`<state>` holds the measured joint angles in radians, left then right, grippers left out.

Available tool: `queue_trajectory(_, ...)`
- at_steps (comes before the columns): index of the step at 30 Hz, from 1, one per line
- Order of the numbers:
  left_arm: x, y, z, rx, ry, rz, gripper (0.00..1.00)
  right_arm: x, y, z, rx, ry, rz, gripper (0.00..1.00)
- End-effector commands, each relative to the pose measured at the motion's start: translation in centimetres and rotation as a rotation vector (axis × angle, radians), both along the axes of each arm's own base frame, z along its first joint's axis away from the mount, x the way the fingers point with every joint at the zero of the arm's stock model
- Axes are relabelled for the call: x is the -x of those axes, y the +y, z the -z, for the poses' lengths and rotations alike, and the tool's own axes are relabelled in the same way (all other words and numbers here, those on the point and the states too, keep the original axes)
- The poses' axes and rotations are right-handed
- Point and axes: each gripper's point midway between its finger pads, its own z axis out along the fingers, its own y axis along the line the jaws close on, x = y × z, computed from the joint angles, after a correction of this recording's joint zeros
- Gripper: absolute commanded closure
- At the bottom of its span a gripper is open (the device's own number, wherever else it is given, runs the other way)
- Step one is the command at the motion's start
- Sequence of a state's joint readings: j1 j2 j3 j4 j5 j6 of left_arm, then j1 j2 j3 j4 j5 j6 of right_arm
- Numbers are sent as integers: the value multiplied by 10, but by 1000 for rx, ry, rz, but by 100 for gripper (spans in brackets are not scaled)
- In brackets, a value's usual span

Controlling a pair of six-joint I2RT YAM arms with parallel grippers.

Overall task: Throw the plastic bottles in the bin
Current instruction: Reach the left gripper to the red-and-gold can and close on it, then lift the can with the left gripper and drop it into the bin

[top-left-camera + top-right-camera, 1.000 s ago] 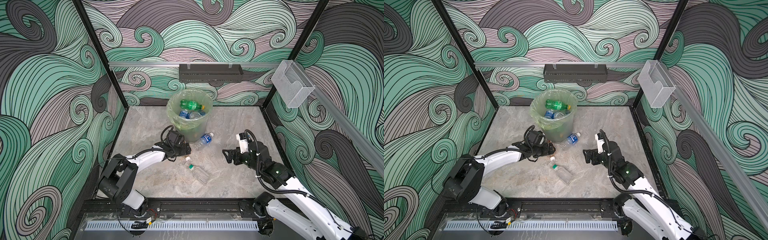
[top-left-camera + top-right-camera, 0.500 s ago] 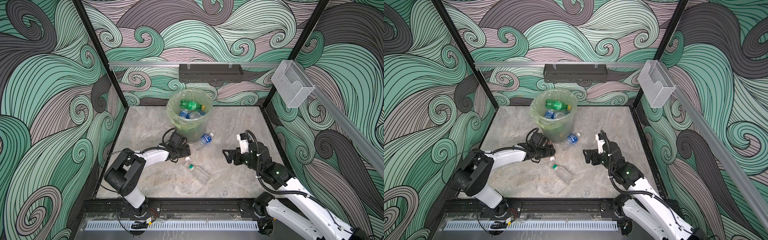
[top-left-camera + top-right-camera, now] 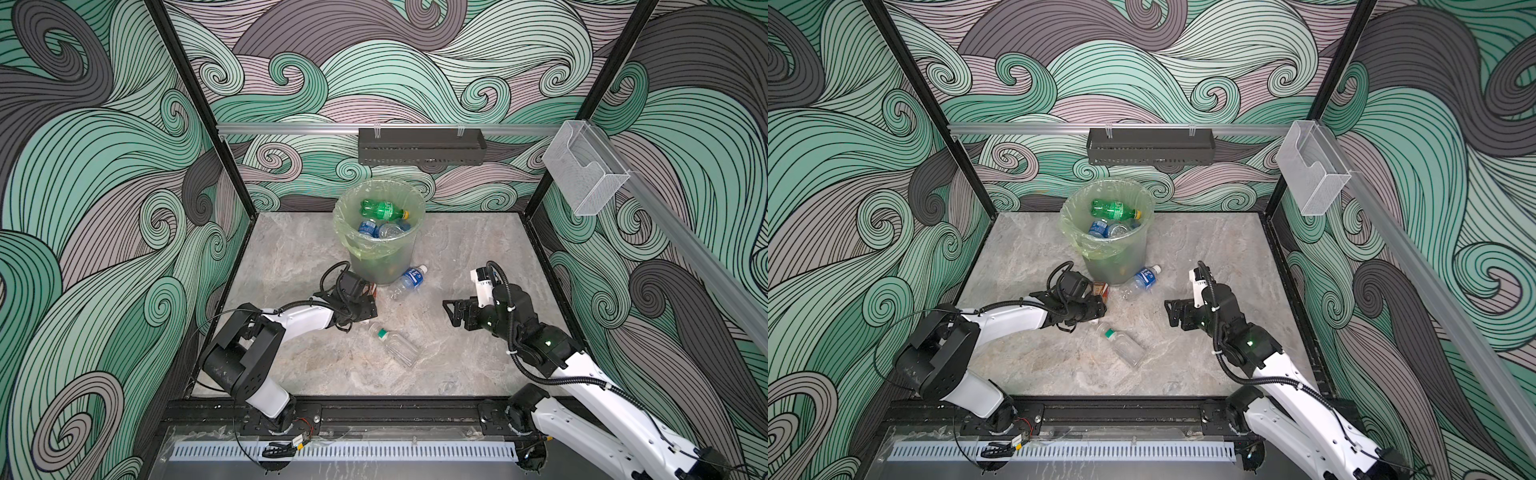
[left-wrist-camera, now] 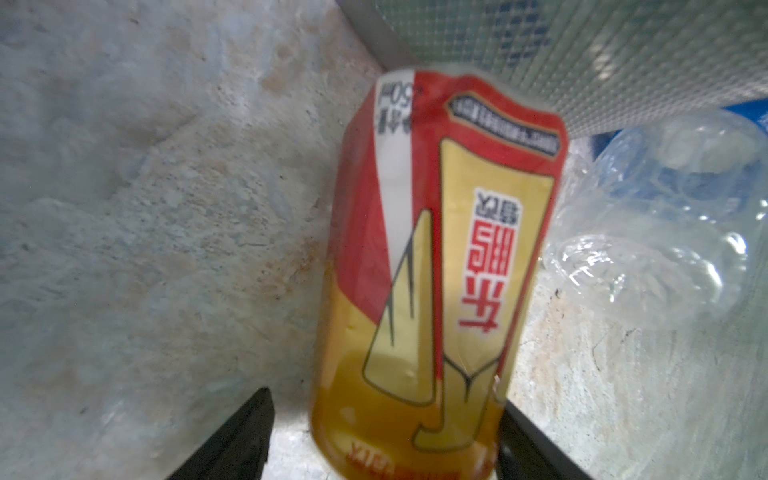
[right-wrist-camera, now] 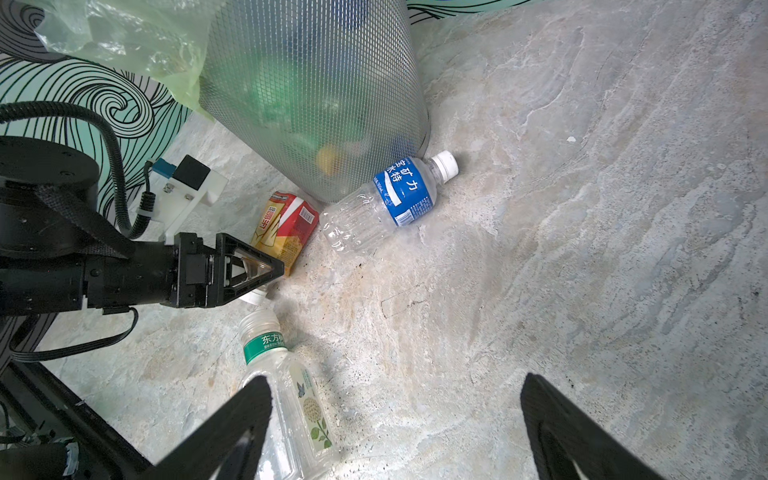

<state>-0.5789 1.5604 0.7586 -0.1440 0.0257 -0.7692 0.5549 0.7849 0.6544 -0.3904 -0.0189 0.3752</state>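
Bin [image 3: 386, 266]: round, tapered, translucent grey with a fine mesh texture and a crinkled pale green liner. It stood near the rear edge of the marbled worktop [image 3: 291, 257], with a green bottle [image 3: 380, 210] lying on top inside.

Against its base lay the orange bottle [image 4: 436, 270], glossy with a red-and-yellow label, and a ribbed blue-labelled bottle [image 3: 409, 280]. A square clear bottle [image 3: 395, 343] lay near the worktop's centre.

The left gripper [image 4: 382, 401] straddled the orange bottle with its jaws apart, one finger clear of it. The right gripper [image 5: 395, 378] was spread wide and empty.

The orange bottle's cap end was hidden, and the contents deeper in the bin were indistinct.
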Motion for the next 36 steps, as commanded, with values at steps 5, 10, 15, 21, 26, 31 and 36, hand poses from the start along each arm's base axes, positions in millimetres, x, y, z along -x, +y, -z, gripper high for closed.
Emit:
queue_trajectory(5,-16,-9,-17,7,-35,-10,18,-1,1,-2,-25,-10,4,6)
queue_trajectory(10,-36,1,-17,-224,-155,196,24,0,-2,-2,-17,-15,10,6)
queue_trajectory(15,-43,2,-14,-276,-163,223,25,1,-2,0,-14,-13,10,6)
queue_trajectory(21,-48,0,-7,-298,-150,238,26,0,-2,0,-14,-13,9,6)
queue_trajectory(26,-49,-1,-3,-309,-135,245,32,-1,-2,0,-13,-14,9,6)
queue_trajectory(31,-47,2,-6,-312,-135,235,45,0,-3,0,-10,-13,11,6)
queue_trajectory(36,-35,11,-13,-299,-138,207,48,0,-3,0,-11,-15,13,6)
